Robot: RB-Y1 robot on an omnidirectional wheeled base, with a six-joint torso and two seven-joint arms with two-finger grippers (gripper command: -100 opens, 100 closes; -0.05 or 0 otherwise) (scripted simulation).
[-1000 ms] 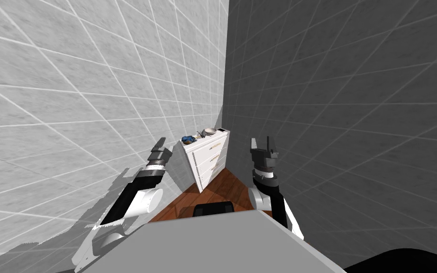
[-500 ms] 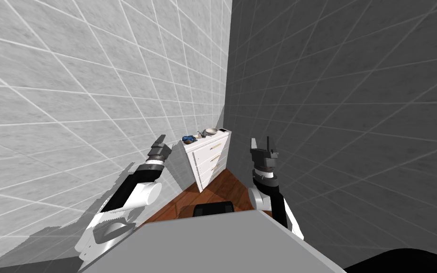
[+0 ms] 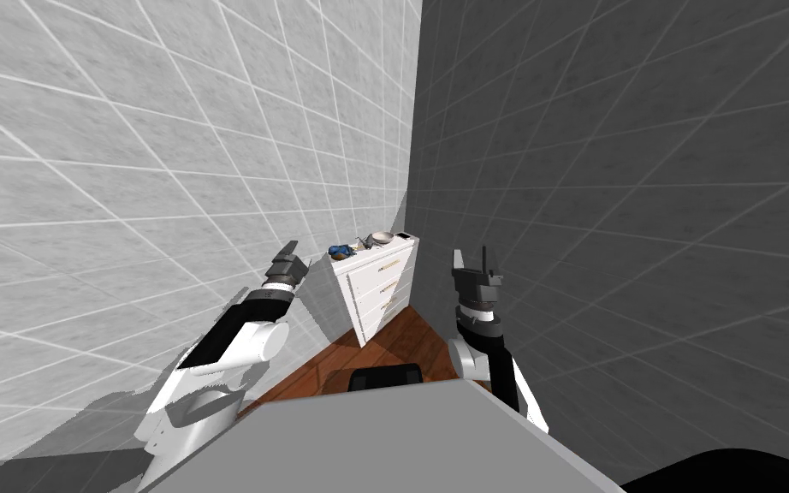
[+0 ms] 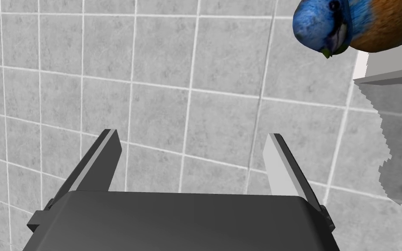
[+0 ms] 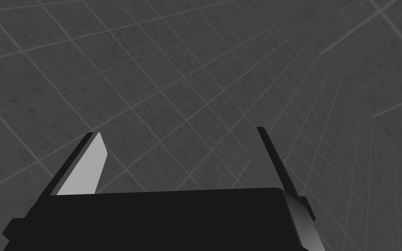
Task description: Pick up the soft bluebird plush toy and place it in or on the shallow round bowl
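The left hand [image 4: 193, 133] stood wide open, its two fingers [image 4: 278, 165] well apart with nothing between them, facing a light grey tiled wall [image 4: 152, 87]. Ahead of the hand and off to the outer side of its paler finger, clear of the gap, was the bluebird plush [image 4: 352, 24]: a blue head with a dark eye and a small beak, and an orange breast behind it. It was not touching the hand. It rested at the edge of the white top of a chest of drawers [image 4: 392, 63], whose shaded side dropped away beside that same finger.

From the head, the left hand [image 3: 288, 250] was just short of the near end of the chest of drawers [image 3: 380, 287], close to the tiled wall [image 3: 170, 171]. The bluebird plush [image 3: 340, 252] lay on the end of the top nearest the hand. Farther along the top, beyond the plush from the hand, sat the shallow round bowl [image 3: 379, 237], with a small grey item between them that was too small to make out. The chest stood on a wooden floor [image 3: 401, 338] in the corner.

The right hand [image 3: 471, 253] was raised on the other side of the chest, well apart from the plush; its fingers [image 5: 86, 165] were likewise spread wide and empty.
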